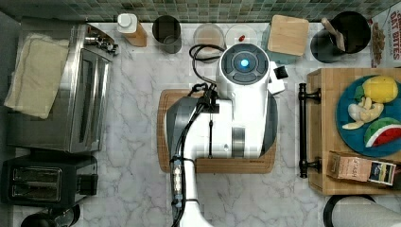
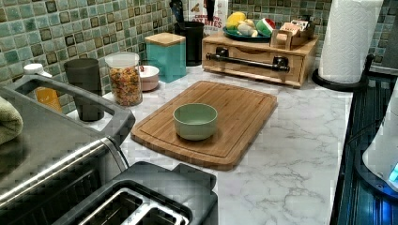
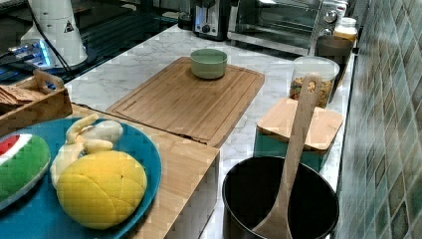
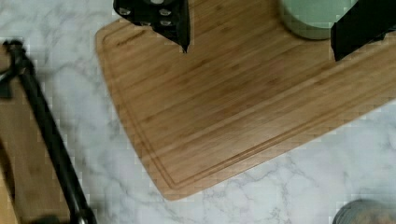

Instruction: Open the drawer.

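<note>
In the top view you see the arm [image 1: 236, 118] above the cutting board [image 1: 217, 166], in the middle of the marble counter [image 1: 137, 118]. The drawer [image 1: 326, 132] is at the top view's right, shut inside its wooden box, and its black handle [image 1: 302, 130] runs along the side that faces the board. On the box stand a blue plate [image 1: 347, 137] with toy fruit and a small wooden crate [image 1: 352, 166]. In the left view you find the drawer [image 2: 256, 60] at the far end of the counter, closed, with the handle [image 2: 248, 61] across its front; a green bowl [image 2: 195, 121] sits on the cutting board [image 2: 211, 122], and a paper towel roll [image 2: 349, 40] stands at the left view's right of the box. In the right view the bowl [image 3: 209, 63] is on the board [image 3: 189, 102], beyond the box top [image 3: 184, 164] with the plate [image 3: 144, 149]. In the wrist view the gripper [image 4: 261, 42] hangs over the board [image 4: 224, 107] with its two fingers [image 4: 175, 23] wide apart and nothing between them; the bowl [image 4: 313, 18] is just beside one finger, and the handle [image 4: 51, 140] with the drawer front [image 4: 28, 177] lies across a strip of marble from the board, well apart from the fingers.
</note>
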`<state>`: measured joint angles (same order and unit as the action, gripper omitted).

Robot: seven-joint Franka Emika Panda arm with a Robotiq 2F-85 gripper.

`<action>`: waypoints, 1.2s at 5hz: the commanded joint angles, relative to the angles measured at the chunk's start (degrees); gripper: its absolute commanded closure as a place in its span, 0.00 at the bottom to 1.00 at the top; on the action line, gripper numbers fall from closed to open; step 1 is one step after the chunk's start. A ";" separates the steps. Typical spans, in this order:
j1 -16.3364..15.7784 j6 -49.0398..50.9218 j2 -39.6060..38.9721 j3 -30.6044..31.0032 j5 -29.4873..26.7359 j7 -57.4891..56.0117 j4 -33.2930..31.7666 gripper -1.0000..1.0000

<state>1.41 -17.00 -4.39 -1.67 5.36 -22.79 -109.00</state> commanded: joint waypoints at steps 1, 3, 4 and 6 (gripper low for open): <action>2.95 -1.94 6.29 -2.10 4.38 -19.63 -8.16 0.00; 4.09 -9.28 7.27 -3.88 9.46 -22.82 -13.73 0.00; 4.87 -13.47 8.05 -5.52 9.05 -26.17 -16.88 0.00; 7.25 -21.14 6.65 -8.46 11.00 -31.48 -20.06 0.00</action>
<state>7.04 -37.68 1.52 -6.97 14.90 -49.69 -128.58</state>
